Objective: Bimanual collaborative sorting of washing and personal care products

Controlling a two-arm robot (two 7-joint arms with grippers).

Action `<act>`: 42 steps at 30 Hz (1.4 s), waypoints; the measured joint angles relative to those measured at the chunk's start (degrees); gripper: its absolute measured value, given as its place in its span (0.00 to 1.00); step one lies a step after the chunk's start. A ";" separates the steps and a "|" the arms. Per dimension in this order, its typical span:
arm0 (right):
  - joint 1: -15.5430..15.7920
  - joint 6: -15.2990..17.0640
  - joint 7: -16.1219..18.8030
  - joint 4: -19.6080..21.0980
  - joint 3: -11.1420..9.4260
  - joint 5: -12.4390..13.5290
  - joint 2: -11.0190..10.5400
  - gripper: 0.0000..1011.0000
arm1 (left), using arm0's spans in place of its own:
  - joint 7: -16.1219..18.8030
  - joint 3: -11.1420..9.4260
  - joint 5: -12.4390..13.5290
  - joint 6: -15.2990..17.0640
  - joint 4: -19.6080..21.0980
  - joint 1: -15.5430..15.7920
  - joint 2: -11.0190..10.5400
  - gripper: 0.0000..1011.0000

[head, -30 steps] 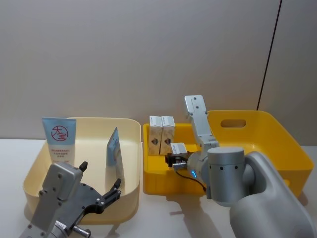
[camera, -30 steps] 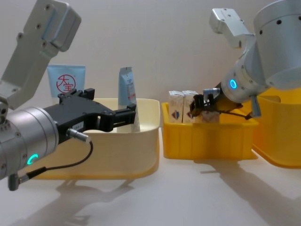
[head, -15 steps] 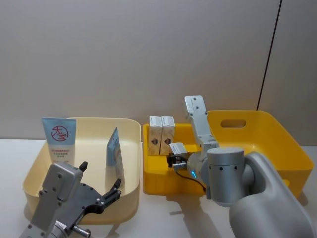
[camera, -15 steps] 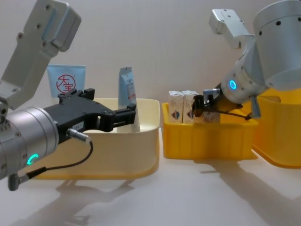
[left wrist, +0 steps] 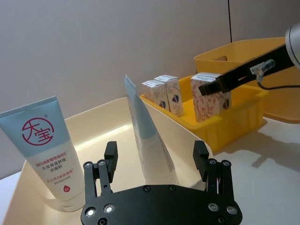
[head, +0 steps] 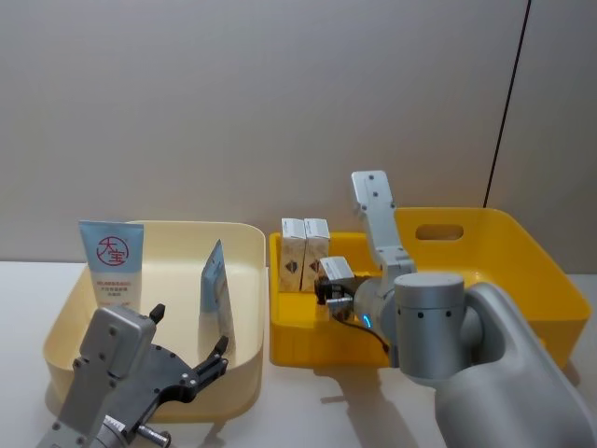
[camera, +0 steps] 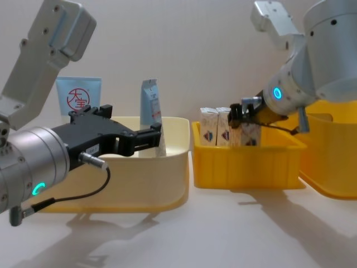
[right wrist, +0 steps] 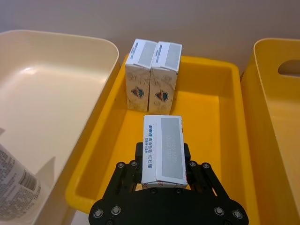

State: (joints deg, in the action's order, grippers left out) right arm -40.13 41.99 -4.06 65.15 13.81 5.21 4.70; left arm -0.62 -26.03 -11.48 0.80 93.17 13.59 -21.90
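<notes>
Glossy plastic formed the cream bin [camera: 145,178] and yellow bin [camera: 245,164]; the carton [right wrist: 162,145] was matt printed card, the tube [left wrist: 44,154] smooth plastic.

silver-grey rounded arms [head: 438,327], black left gripper [left wrist: 155,152] dotted with silver screws — blue wrist lights [camera: 277,92], thin black cables [camera: 107,174]

In the chest view the wall of the small yellow bin [camera: 245,162] hid the bottom ends of the two standing cartons [camera: 216,125]. The right gripper [right wrist: 162,161] covered the near end of its held carton [right wrist: 162,136], and the right wrist view's edge cut off the tall tube [right wrist: 14,187].
</notes>
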 joint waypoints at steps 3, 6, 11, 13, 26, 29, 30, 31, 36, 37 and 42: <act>0.13 -0.94 0.06 0.78 -0.18 -0.04 -0.04 0.41 | 0.00 0.00 0.00 0.00 0.00 0.00 0.00 0.99; 0.21 -2.11 0.12 1.84 -0.45 -0.11 -0.11 0.41 | 0.00 0.00 0.00 0.00 0.00 0.00 0.00 0.99; 0.23 -4.04 0.18 3.37 -0.94 -0.20 -0.25 0.41 | 0.00 0.00 0.00 0.00 0.00 0.00 0.00 0.99; 0.22 -4.61 0.18 3.81 -1.11 -0.23 -0.31 0.41 | 0.00 0.00 0.00 0.00 0.00 0.00 0.00 0.99; -0.90 -11.01 -0.75 7.91 -3.74 -0.99 -1.34 0.41 | 0.00 0.00 0.00 0.00 0.00 0.00 0.00 0.99; -1.20 -12.39 -1.49 8.63 -4.54 -1.39 -1.71 0.41 | 0.00 0.00 0.00 0.00 0.00 0.00 0.00 0.99; -1.25 -12.60 -1.63 8.71 -4.64 -1.46 -1.79 0.41 | 0.00 0.00 0.00 0.00 0.00 0.00 0.00 0.99; -1.39 -13.18 -2.10 9.08 -5.15 -1.71 -1.99 0.41 | 0.00 0.00 0.00 0.00 0.00 0.00 0.00 0.99; -1.75 -14.65 -3.91 9.88 -6.71 -2.64 -2.74 0.41 | 0.00 0.00 0.00 0.00 0.00 0.00 0.00 0.99; -1.75 -14.65 -3.91 9.88 -6.71 -2.64 -2.74 0.41 | 0.00 0.00 0.00 0.00 0.00 0.00 0.00 0.99; -2.09 -15.06 -5.62 10.14 -8.64 -3.43 -3.74 0.41 | 0.00 0.00 0.00 0.00 0.00 0.00 0.00 0.99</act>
State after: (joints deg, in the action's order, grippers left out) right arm -42.21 26.93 -9.68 75.29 5.17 1.78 0.96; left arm -0.63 -26.03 -11.48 0.80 93.18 13.59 -21.89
